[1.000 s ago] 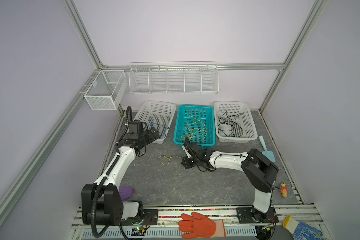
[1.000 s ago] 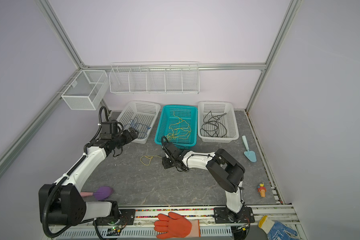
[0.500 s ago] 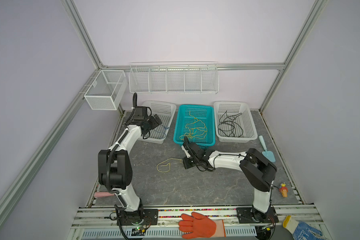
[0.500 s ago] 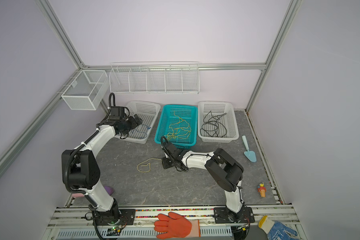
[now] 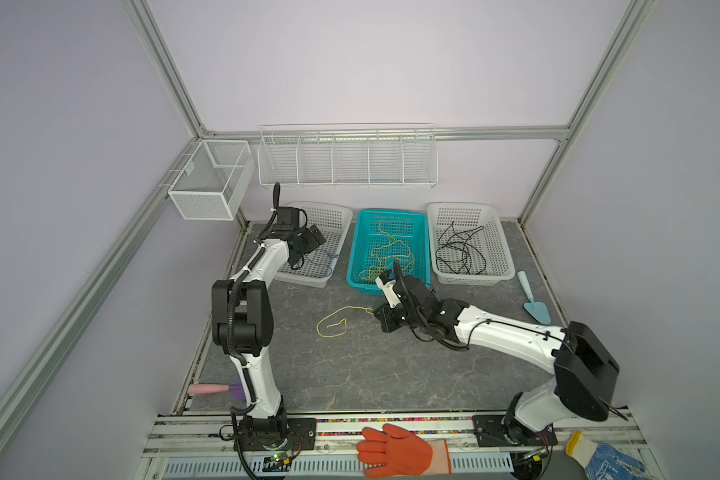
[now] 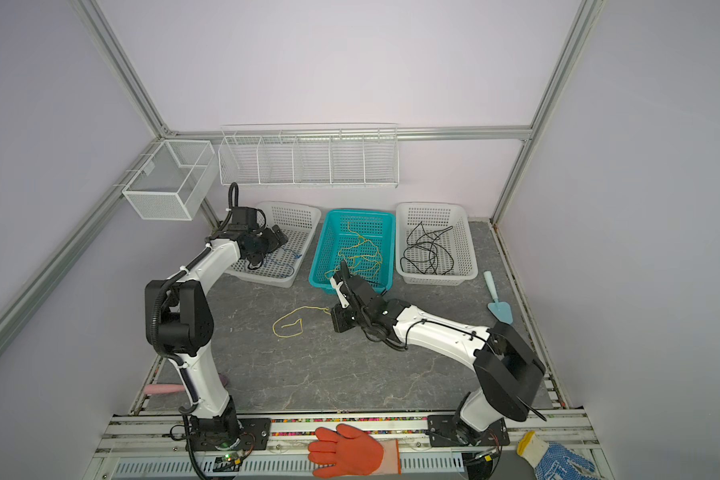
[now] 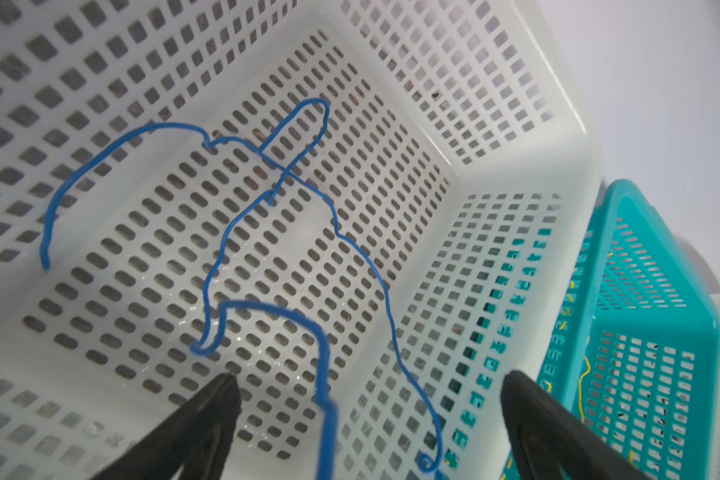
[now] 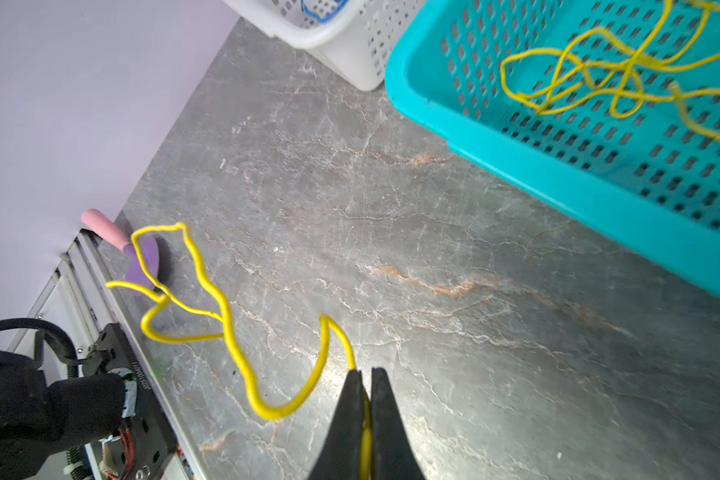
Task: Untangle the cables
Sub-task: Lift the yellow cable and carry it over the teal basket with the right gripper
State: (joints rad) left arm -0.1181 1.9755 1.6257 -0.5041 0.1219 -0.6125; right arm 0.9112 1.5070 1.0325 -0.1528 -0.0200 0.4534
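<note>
Where the teal basket stands at the back of the table, the items are placed from it as follows.

- Left white basket: just beside the teal basket's left wall. It holds the blue cable, a thin wire lying in loose, crossing loops on the perforated floor.
- Left gripper: over that white basket, left of the teal basket. Its jaws are spread wide and grip nothing; a near bend of the blue cable rises in the gap, clear of both fingers.
- Loose yellow cable: on the table in front of the teal basket's left front corner. It forms one open loop, with a tail running right.
- Right gripper: just in front of the teal basket's front wall. Its jaws are pressed together, pinching that tail.
- Yellow cables: inside the teal basket, tangled.
- Right white basket: just beside the teal basket's right wall. It holds the black cables, also tangled.
</note>
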